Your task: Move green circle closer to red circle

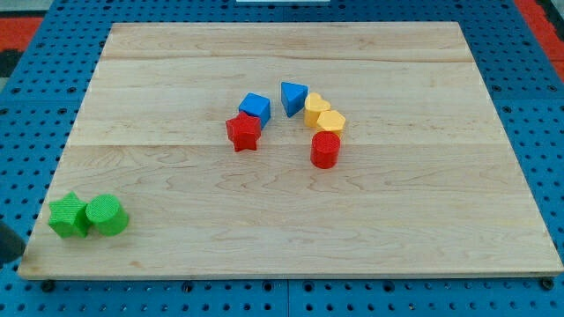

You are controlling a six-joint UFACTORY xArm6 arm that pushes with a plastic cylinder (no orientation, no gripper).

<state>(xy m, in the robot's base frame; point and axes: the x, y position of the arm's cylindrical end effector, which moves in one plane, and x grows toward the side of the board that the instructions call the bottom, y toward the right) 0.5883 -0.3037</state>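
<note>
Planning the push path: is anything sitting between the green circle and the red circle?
No. In the camera view only bare wood lies between the green circle and the red circle; the red star sits above that line. My tip isn't clearly visible.

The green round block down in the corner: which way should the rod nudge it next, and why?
Probably a push toward the view's upper right. The green circle sits at the board's lower left, touching a green block on its left, while the red circle stands far off near the middle. My tip isn't clearly visible, so it likely must first get behind the circle.

open board (291, 220) between green circle (107, 215), red circle (325, 150)
</note>
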